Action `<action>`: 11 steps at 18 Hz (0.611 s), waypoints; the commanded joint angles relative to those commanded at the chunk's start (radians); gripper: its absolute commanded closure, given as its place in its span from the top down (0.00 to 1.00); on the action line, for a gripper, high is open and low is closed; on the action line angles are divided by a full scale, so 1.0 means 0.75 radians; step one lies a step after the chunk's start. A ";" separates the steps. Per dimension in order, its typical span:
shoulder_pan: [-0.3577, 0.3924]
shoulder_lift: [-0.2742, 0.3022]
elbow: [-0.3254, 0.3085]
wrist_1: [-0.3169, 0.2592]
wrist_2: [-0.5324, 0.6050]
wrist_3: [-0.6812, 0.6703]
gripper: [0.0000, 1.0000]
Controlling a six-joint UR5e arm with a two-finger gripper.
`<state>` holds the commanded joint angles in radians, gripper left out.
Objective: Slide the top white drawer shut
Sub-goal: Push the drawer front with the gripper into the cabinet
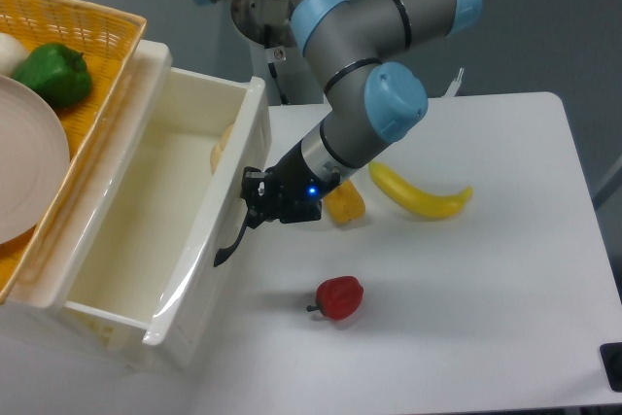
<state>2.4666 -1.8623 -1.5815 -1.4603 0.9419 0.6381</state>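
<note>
The top white drawer (pixel 146 230) stands pulled out from the cabinet at the left, its glossy front panel (pixel 209 250) facing right. A curved black handle (pixel 229 243) runs down that front. My gripper (pixel 255 205) presses against the front at the handle's upper end. Its dark fingers look shut and merge with the handle. A pale round item (pixel 223 149) lies inside the drawer at its far right corner.
A yellow wicker basket (pixel 92 21) on the cabinet holds a green pepper (pixel 53 73) and a white plate (pixel 29 167). On the table lie a yellow-orange item (pixel 345 203) just behind the gripper, a banana (pixel 423 197) and a red pepper (pixel 339 296).
</note>
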 joint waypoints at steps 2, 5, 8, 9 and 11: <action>-0.004 0.010 -0.012 0.000 0.000 0.000 0.00; -0.018 0.023 -0.025 0.000 0.000 0.000 0.00; -0.039 0.031 -0.031 0.000 0.000 -0.004 0.00; -0.041 0.035 -0.035 0.002 0.000 -0.004 0.00; -0.057 0.035 -0.039 0.002 0.000 -0.004 0.00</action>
<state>2.4238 -1.8362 -1.6107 -1.4588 0.9419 0.6351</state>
